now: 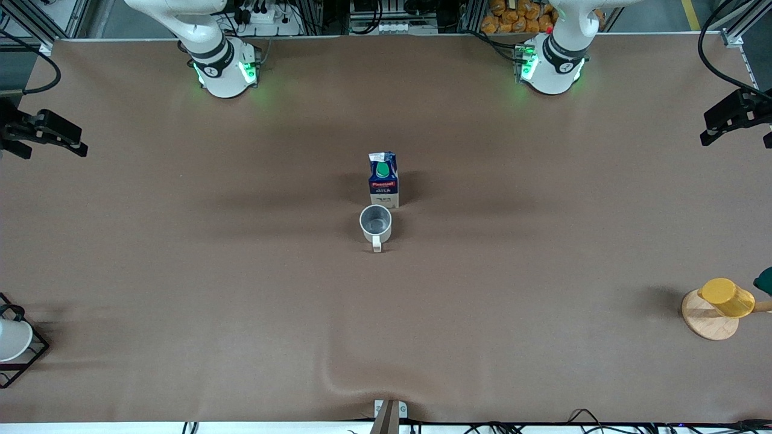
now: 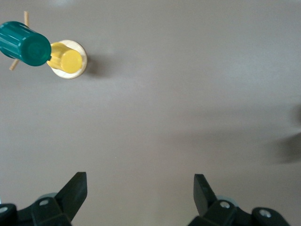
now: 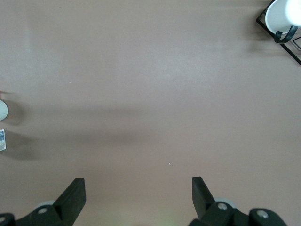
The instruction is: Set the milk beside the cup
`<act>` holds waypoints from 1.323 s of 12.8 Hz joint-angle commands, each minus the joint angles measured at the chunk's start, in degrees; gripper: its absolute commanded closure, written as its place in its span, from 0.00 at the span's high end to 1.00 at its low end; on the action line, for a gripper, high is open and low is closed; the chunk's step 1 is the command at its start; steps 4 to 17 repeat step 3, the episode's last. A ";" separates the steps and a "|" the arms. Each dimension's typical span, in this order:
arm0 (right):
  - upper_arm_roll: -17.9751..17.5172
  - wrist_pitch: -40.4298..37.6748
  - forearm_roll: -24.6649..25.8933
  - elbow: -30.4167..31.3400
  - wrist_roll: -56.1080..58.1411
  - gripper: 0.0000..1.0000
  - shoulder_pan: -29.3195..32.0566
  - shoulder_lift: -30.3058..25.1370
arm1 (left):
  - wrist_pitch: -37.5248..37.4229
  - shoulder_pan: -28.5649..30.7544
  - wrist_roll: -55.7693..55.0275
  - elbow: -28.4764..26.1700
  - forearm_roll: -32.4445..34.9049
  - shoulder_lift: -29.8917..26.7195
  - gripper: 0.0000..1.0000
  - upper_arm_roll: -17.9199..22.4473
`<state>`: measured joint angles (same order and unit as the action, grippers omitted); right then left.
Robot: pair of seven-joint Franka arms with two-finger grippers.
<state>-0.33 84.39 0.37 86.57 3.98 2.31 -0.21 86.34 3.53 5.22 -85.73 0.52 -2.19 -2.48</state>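
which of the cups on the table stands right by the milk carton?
The grey mug, mid-table, handle toward the front camera, just nearer that camera than the milk. The yellow cup and white cup sit at the table's two ends.

One milk carton (image 1: 383, 179) stands at the middle of the desk (image 1: 181, 271), and one grey mug (image 1: 376, 224) stands with it, so there are two things at the centre. Three more cups sit at the edges: one yellow cup (image 1: 727, 297) and one green cup (image 1: 765, 281) at the edge toward the left arm's end, and one white cup (image 1: 12, 339) at the edge toward the right arm's end. That makes four cups in all. One round wooden base (image 1: 709, 319) carries the yellow cup, and one black wire frame (image 1: 27, 355) holds the white one. Two arms show, each with one claw: the left claw (image 2: 140, 197) and the right claw (image 3: 138, 200), two fingers apiece, spread apart.
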 commanded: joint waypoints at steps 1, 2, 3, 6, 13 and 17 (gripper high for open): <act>-0.72 -0.28 -1.07 -0.88 0.85 1.00 1.38 0.30 | -0.65 -0.98 0.49 -0.67 -1.66 -0.80 1.00 0.55; -0.72 -0.28 -1.07 -0.88 0.85 1.00 1.38 0.30 | -0.65 -1.68 0.14 -0.67 -1.75 -0.72 1.00 0.46; -0.72 -0.28 -1.07 -0.88 0.85 1.00 1.38 0.30 | -0.65 -2.38 -1.08 -0.75 -1.66 -0.72 1.00 0.28; -0.72 -0.28 -1.07 -0.88 0.85 1.00 1.38 0.30 | -0.65 -2.38 -1.08 -0.75 -1.66 -0.72 1.00 0.28; -0.72 -0.28 -1.07 -0.88 0.85 1.00 1.38 0.30 | -0.65 -2.38 -1.08 -0.75 -1.66 -0.72 1.00 0.28; -0.72 -0.28 -1.07 -0.88 0.85 1.00 1.38 0.30 | -0.65 -2.38 -1.08 -0.75 -1.66 -0.72 1.00 0.28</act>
